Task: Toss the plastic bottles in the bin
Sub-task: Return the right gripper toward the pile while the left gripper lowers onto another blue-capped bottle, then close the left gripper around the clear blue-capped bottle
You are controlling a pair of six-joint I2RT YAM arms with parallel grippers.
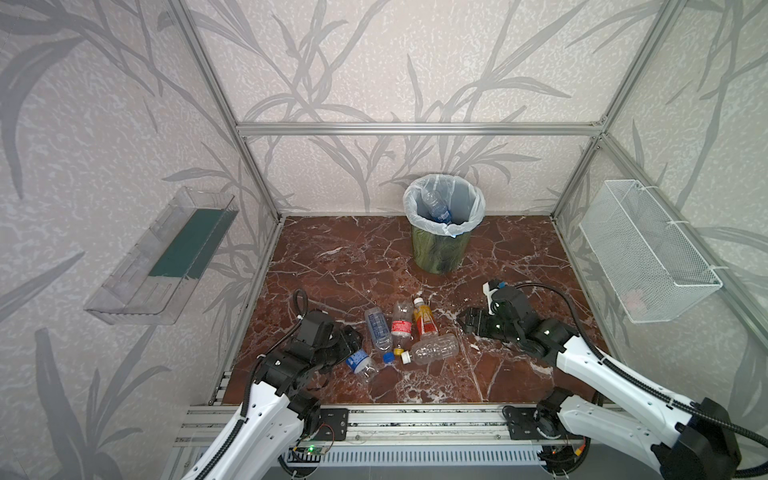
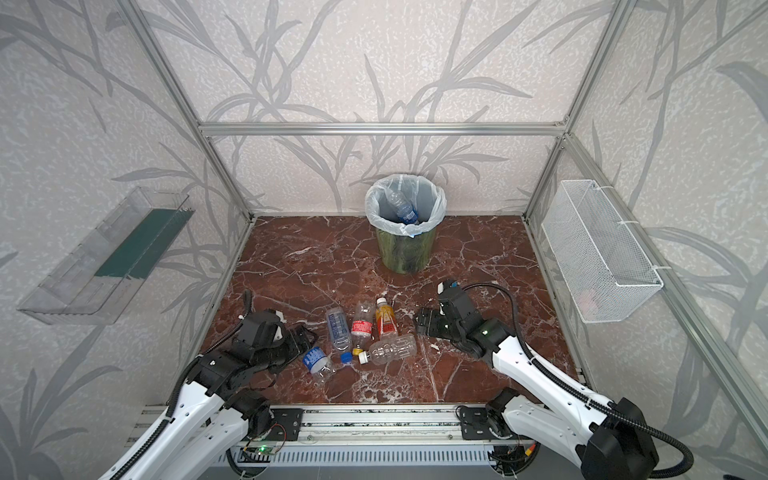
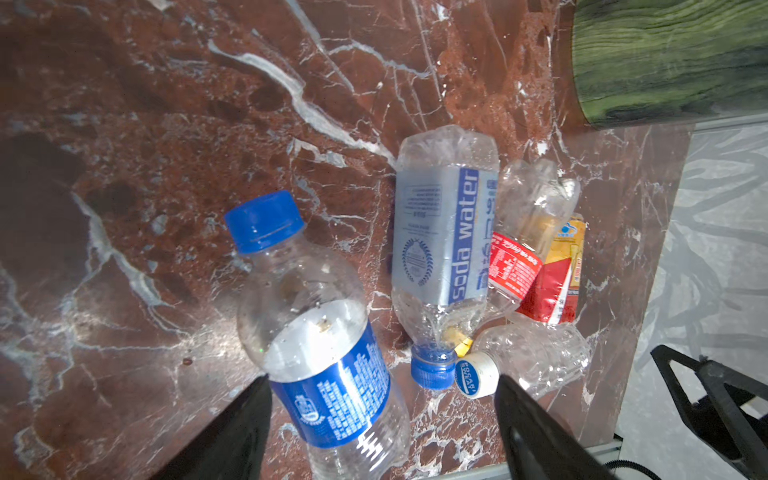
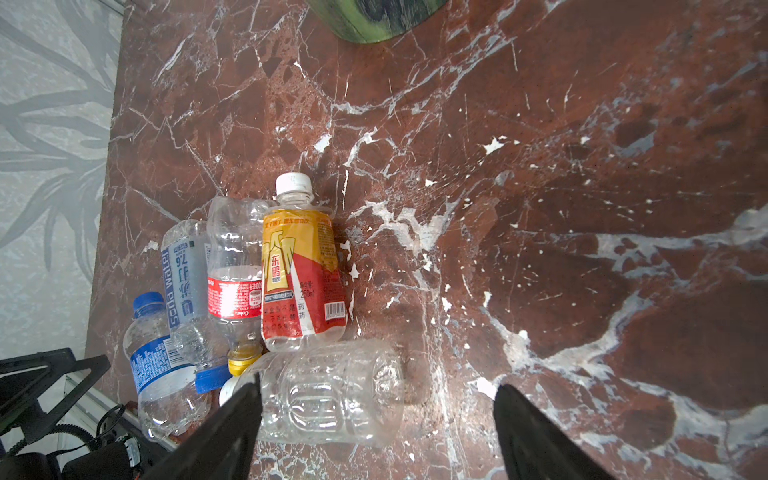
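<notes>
1) my L gripper (image 3: 382, 379): fingers wide, astride blue-label bottle (image 3: 316, 332), lined up to grab, not pinched yet
2) my R gripper (image 4: 376, 386): wide too, aimed at clear ribbed bottle (image 4: 332, 395)
3) three btls (image 1: 402, 326) side by side, just beyond
4) bin (image 1: 442, 253) at back wall, one bottle (image 1: 436, 208) inside

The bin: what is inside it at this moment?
One clear bottle with a blue label leans inside the bag-lined bin. The near rim hides the bottom, so anything lying lower cannot be seen.
</notes>
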